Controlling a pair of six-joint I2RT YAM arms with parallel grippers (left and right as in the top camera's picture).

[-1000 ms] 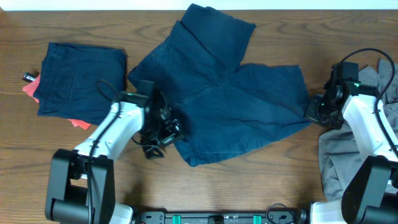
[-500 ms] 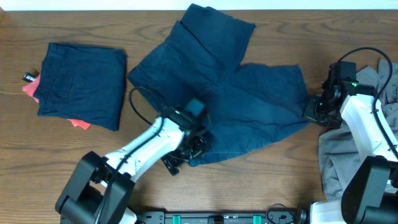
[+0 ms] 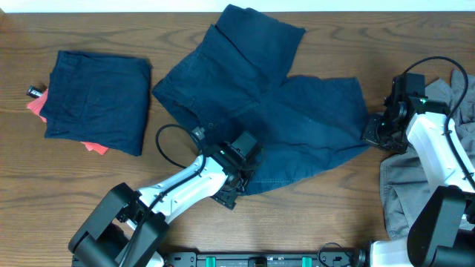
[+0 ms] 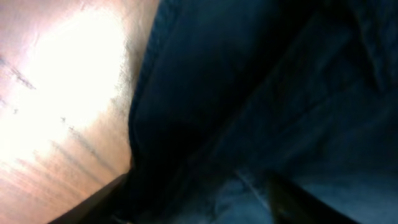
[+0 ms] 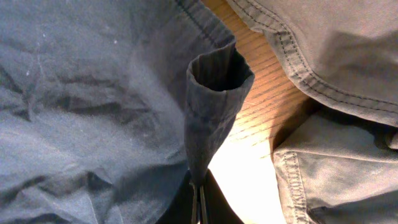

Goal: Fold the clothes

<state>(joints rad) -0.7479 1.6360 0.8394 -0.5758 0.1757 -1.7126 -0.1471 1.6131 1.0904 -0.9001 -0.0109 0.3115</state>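
Observation:
The large navy-blue shorts lie spread across the middle of the table. My left gripper sits on their lower-left hem. In the left wrist view its fingers are wide apart, with dark navy fabric filling the space between them. My right gripper is shut on the right corner of the shorts. In the right wrist view its closed tips pinch a raised fold of navy cloth. A light grey garment lies at the right, also in the right wrist view.
A folded navy garment lies at the far left on top of a small coral-red one. A small black item lies beside them. Bare wood table shows along the front.
My left arm has swung right along the lower-left hem, from the left edge of the shorts to their bottom corner. The right arm has not moved.

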